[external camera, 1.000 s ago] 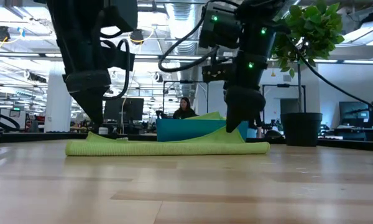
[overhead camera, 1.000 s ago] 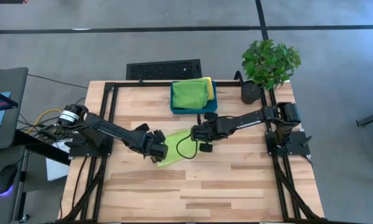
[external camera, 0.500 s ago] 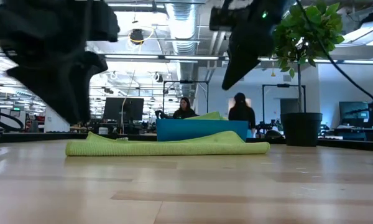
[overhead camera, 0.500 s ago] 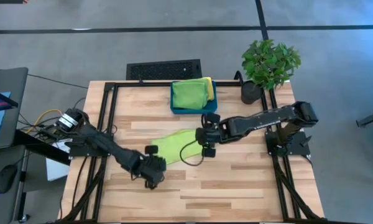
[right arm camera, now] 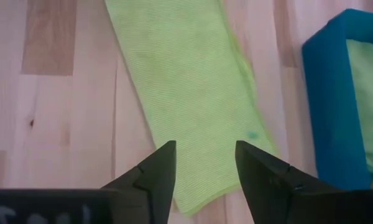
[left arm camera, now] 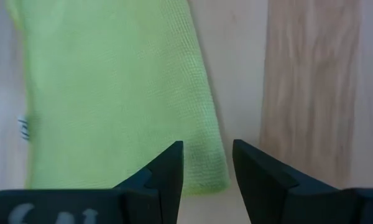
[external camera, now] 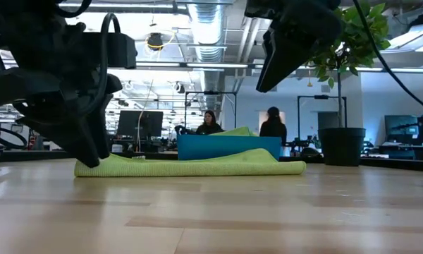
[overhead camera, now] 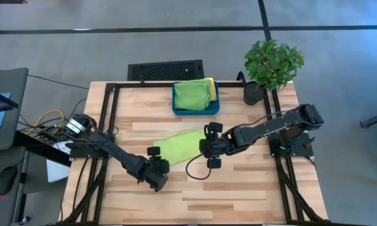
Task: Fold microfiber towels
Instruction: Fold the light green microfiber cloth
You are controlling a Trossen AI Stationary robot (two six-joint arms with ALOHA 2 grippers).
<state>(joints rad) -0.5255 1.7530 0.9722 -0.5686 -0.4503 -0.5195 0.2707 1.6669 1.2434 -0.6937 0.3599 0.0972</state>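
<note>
Left claw: the left gripper (overhead camera: pixel 158 174) hangs above the table with its fingers (left arm camera: pixel 168 169) apart and nothing between them; the near end of the lime green towel (overhead camera: pixel 178 146) lies just ahead of its tips.
Right claw: the right gripper (overhead camera: pixel 204 147) is lifted, fingers (right arm camera: pixel 156 174) spread and empty, hovering over the towel's other end.
Change: a second ago both claws were down on the towel's ends; now both have let go, the right one risen and the left one drawn back toward the table's front edge, and the cloth has stayed flat as a long folded strip.
Towel: it lies on the bare wood between the two claws, touching neither.
Bin: the teal bin (overhead camera: pixel 215 100), beyond the right claw, holds a green towel (overhead camera: pixel 191 95) with a yellow towel (overhead camera: pixel 210 88) peeking out beside it.
Surface: light wooden table (overhead camera: pixel 239 182), a potted plant (overhead camera: pixel 271 63) at its far right corner.
Room: open workspace behind; two people (external camera: pixel 272 124) stand far off.
</note>
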